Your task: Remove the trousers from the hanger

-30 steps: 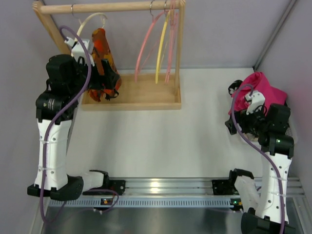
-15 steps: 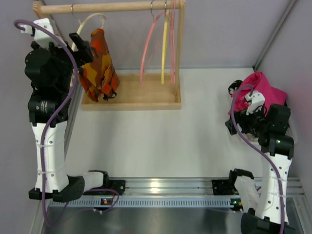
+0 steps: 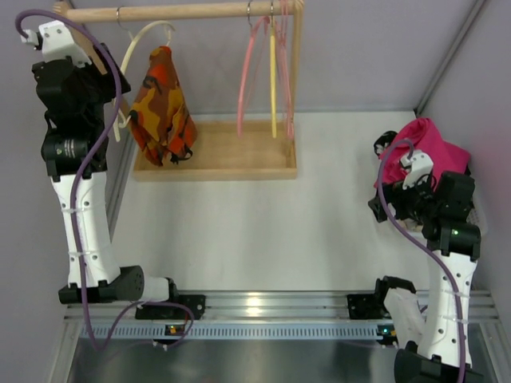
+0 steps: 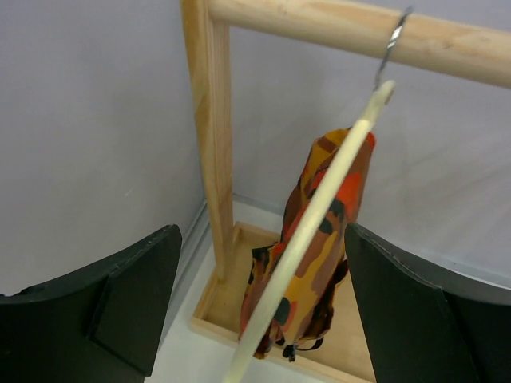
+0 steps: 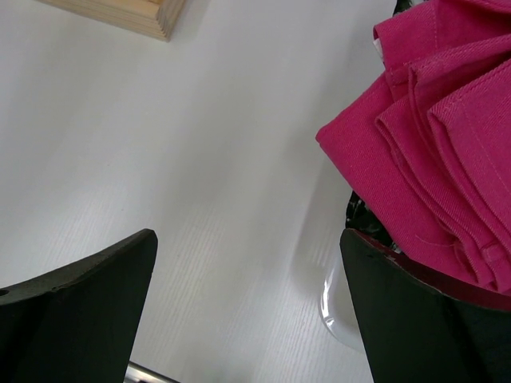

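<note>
The orange camouflage trousers (image 3: pixel 162 108) hang draped over the cream hanger (image 3: pixel 144 36) at the left end of the wooden rail. In the left wrist view the hanger (image 4: pixel 307 239) runs diagonally in front of the trousers (image 4: pixel 315 287). My left gripper (image 3: pixel 102 80) is open and empty, held high to the left of the trousers and apart from them; it also shows in its own view (image 4: pixel 261 263). My right gripper (image 3: pixel 391 195) is open and empty low over the table at the right, also seen in the right wrist view (image 5: pixel 247 263).
The wooden rack's post (image 4: pixel 209 144) and base tray (image 3: pixel 215 163) stand at the back left. Pink hangers (image 3: pixel 247 72) and a yellow hanger (image 3: pixel 272 72) hang on the rail's right part. A folded magenta cloth (image 3: pixel 427 148) lies beside my right gripper, close in its view (image 5: pixel 431 128).
My left gripper has let go of the trousers and risen up and to the left. The trousers swing back under the hanger. The pink and yellow hangers sway. The right arm is still.
</note>
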